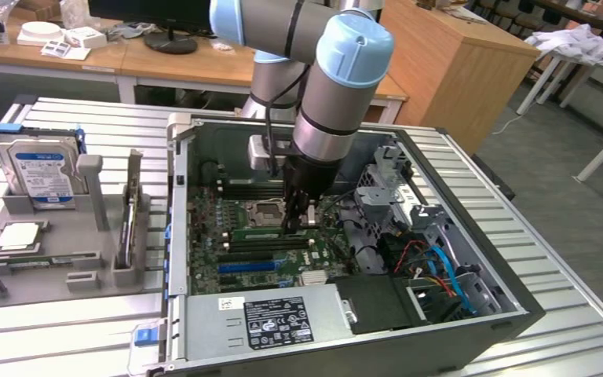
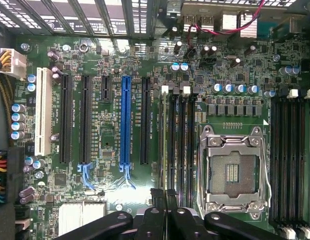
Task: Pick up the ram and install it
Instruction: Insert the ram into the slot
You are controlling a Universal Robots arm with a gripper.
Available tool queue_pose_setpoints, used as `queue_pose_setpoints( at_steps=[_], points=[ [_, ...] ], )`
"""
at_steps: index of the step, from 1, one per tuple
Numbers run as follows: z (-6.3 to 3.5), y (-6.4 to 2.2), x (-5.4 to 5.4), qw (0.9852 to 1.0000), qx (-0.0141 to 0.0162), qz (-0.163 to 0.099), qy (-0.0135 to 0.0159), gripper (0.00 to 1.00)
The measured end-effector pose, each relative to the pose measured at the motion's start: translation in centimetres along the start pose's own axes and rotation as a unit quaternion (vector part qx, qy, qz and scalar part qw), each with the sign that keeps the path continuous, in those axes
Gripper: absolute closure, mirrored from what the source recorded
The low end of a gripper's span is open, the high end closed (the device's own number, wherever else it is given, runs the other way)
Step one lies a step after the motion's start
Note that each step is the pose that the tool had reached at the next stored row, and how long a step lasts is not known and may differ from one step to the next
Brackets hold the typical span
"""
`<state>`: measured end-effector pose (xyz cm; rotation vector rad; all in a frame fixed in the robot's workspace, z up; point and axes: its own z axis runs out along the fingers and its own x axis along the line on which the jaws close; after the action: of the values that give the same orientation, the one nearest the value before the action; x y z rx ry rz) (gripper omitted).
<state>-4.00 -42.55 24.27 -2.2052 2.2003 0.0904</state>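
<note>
Fingers (image 2: 159, 201) are pinched together, apparently on the ram (image 1: 270, 233), which hangs level just above the slots (image 2: 177, 140) beside the socket (image 2: 234, 170). Pickup looks done; seating seems left. Room is tight, with the drive cage (image 1: 385, 188) and cables (image 1: 438, 263) close on the exterior view's right.
</note>
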Motion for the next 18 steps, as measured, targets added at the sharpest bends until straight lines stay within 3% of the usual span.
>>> queue_pose_setpoints(
  at_steps=[18],
  points=[
    [0.33,-0.01,0.01,1.0,0.0006,0.001,-0.0002,0.88]
  ],
)
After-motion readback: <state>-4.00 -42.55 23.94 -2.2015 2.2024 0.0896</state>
